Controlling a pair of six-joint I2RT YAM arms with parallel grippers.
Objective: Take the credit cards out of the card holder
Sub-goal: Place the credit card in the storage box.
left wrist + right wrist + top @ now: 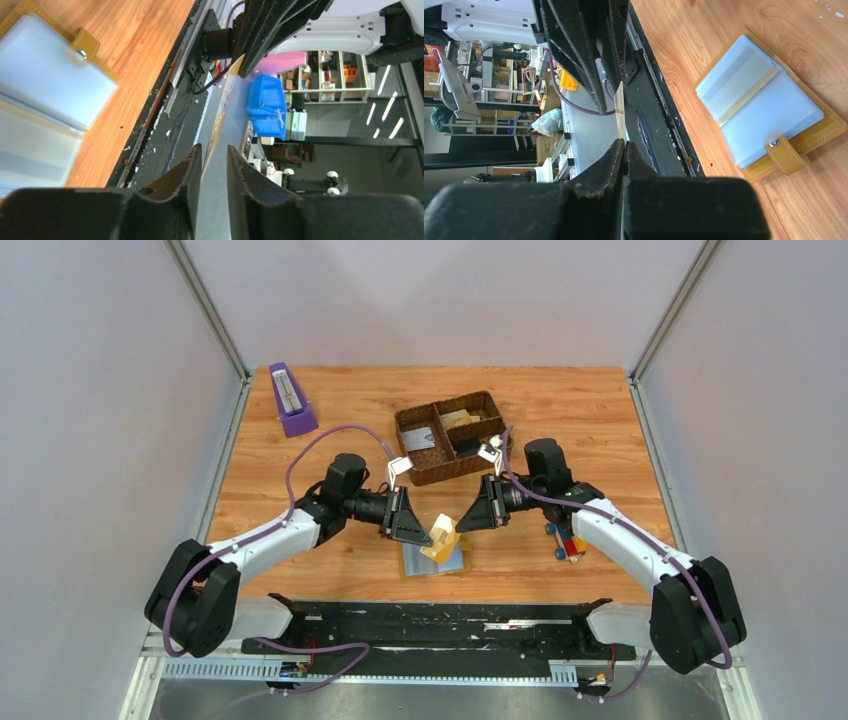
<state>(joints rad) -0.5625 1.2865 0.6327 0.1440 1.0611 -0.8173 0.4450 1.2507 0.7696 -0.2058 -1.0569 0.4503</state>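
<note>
The card holder (436, 562) lies open on the table, blue-grey pockets up, mustard edge and tab showing. It also shows in the left wrist view (45, 95) and the right wrist view (764, 105). A yellowish card (443, 539) hangs tilted well above it, between both grippers. My right gripper (463, 524) is shut on the card's right end; the card is seen edge-on (620, 115) beyond its closed jaws (625, 143). My left gripper (428, 536) is at the card's left end. Its jaws (214, 148) stand slightly apart, with the card's edge (220, 122) running between them.
A brown woven compartment tray (497, 450) with small items stands behind the grippers. A purple metronome (290, 400) is at the back left. A small coloured toy (568, 540) lies under the right arm. A black rail (440, 625) runs along the near edge.
</note>
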